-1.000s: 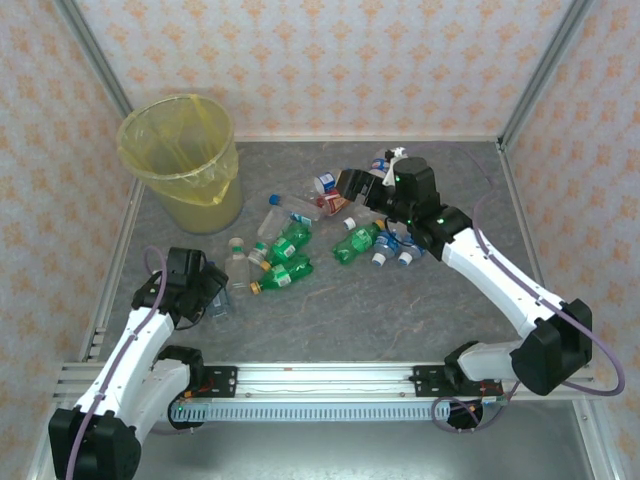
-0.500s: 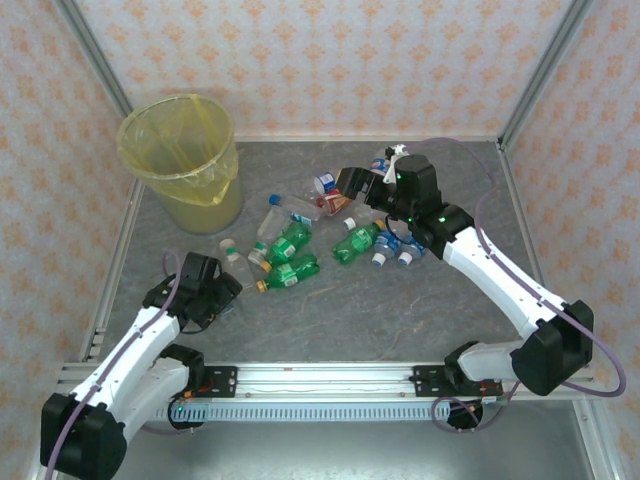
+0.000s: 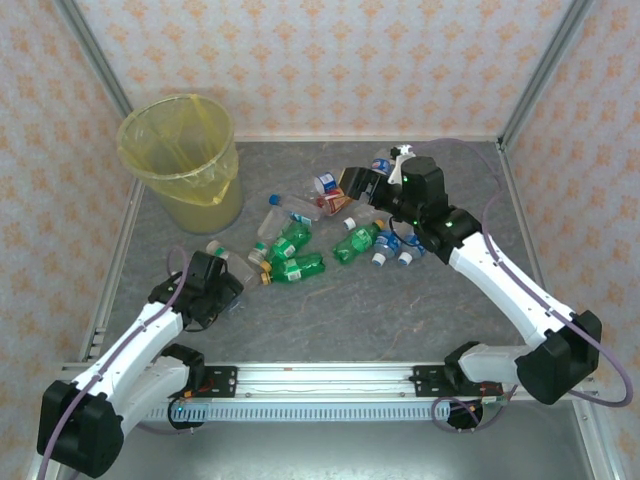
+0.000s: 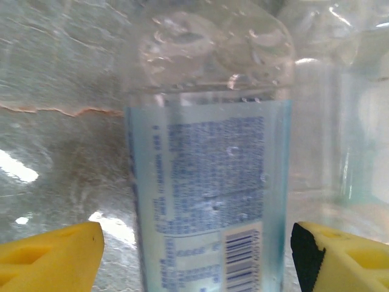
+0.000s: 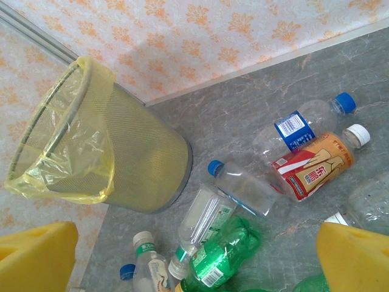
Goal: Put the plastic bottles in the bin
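Some dozen plastic bottles [image 3: 300, 255] are lying clustered on the table [image 3: 400, 310], near the yellow-lined bin [image 3: 200, 205]. One clear bottle [image 4: 206, 182] is sitting between the left gripper's [image 4: 197, 258] parted fingers [image 4: 51, 255], ungripped. Probably light, slick and crushable, it is asking for a gentle squeeze across the labelled middle. The right gripper [image 3: 362, 185] is hovering wide open above the pile.

The plastic bottles [image 3: 300, 266] lie right of the bin [image 3: 203, 208].
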`<state>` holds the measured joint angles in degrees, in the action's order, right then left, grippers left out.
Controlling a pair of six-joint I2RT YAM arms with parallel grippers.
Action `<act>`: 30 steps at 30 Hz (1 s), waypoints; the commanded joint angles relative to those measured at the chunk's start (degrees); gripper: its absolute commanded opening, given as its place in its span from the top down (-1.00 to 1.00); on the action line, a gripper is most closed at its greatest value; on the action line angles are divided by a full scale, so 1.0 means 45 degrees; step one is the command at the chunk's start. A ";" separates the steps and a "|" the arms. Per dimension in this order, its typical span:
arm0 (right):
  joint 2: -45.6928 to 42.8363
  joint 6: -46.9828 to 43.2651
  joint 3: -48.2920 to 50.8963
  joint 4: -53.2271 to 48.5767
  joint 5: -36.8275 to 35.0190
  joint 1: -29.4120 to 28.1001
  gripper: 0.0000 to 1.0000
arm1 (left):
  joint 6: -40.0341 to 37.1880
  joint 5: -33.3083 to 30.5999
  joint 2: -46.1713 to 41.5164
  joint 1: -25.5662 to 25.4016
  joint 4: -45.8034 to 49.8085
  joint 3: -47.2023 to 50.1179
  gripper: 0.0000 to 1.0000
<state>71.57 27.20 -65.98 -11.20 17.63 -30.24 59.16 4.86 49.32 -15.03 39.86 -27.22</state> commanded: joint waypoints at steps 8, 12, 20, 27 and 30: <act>-0.0387 -0.0021 0.0236 -0.0052 -0.0188 -0.0097 -0.99 | -0.0283 -0.1032 -0.0150 0.0526 0.0635 -0.0747 -0.60; -0.0357 -0.0021 0.0245 0.0011 -0.0089 -0.0098 -0.99 | -0.0849 -0.0519 0.0334 0.1136 0.0030 -0.0566 -0.56; -0.0271 0.0009 0.0285 0.0041 0.0154 -0.0107 -0.99 | -0.1328 0.0103 0.1219 0.1293 -0.1057 -0.0109 -0.56; -0.0391 0.0010 0.0442 -0.0047 0.0111 -0.0097 -0.99 | -0.1562 0.0152 0.2054 0.1295 -0.1149 -0.0495 -0.61; -0.0416 0.0020 0.0467 -0.0049 0.0065 -0.0097 -0.99 | -0.1501 0.0151 0.1980 0.1307 -0.1348 -0.0292 -0.61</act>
<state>71.22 27.20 -64.77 -11.35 18.02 -30.24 53.45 5.56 58.59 -9.63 34.83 -28.97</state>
